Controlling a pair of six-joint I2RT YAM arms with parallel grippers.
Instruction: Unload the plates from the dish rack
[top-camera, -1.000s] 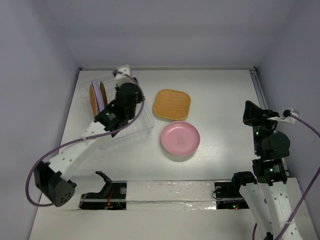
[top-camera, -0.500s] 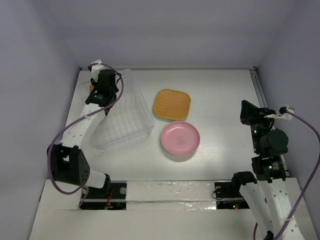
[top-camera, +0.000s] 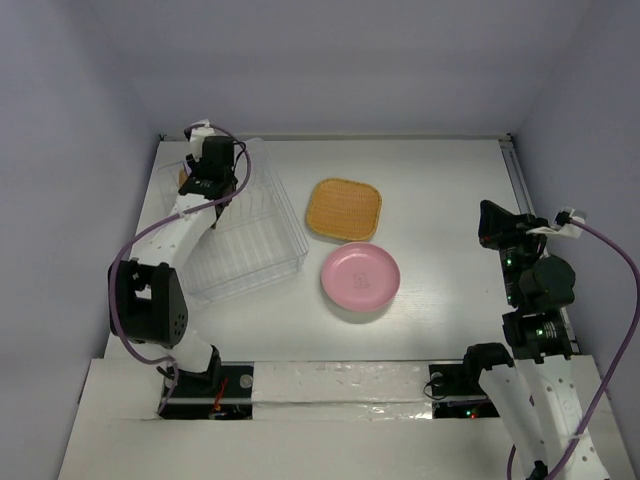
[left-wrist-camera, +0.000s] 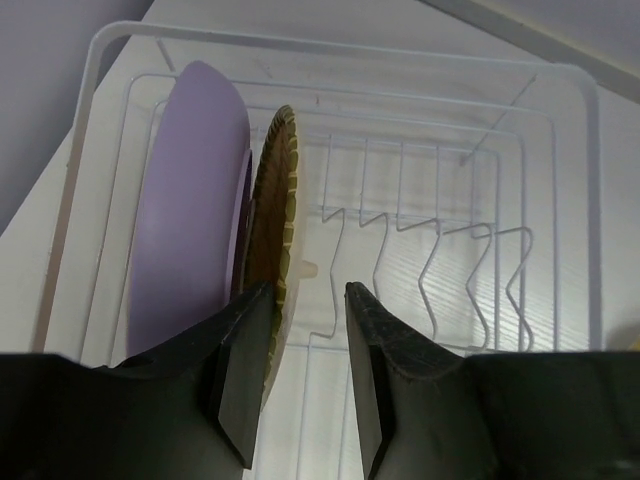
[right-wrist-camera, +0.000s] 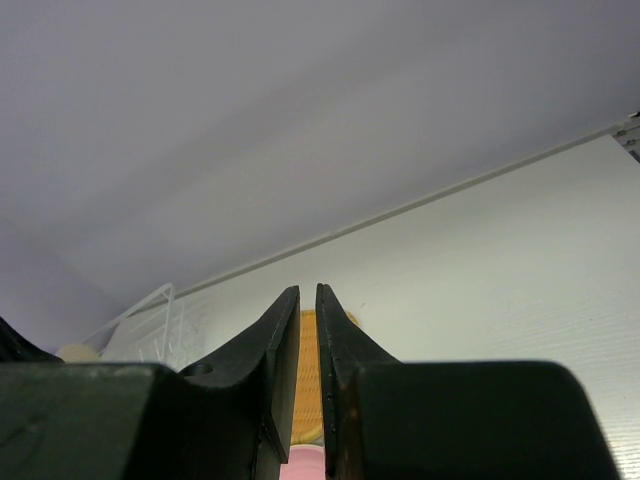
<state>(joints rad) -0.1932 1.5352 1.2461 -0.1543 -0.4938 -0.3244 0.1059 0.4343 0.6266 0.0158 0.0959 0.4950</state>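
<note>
At the far left of the tabletop (top-camera: 440, 200), a clear dish rack (top-camera: 255, 235), with a purple plate (left-wrist-camera: 185, 200) and a round orange plate (left-wrist-camera: 272, 200) upright side by side in its end slots. Hovers over them with the left gripper (left-wrist-camera: 308, 295), spread a little, pinching nothing. Flat beside the rack: a square orange plate (top-camera: 343, 209) and a pink plate (top-camera: 360, 277). Holds the right gripper (right-wrist-camera: 307, 292) well apart, open by a thin slit, empty.
</note>
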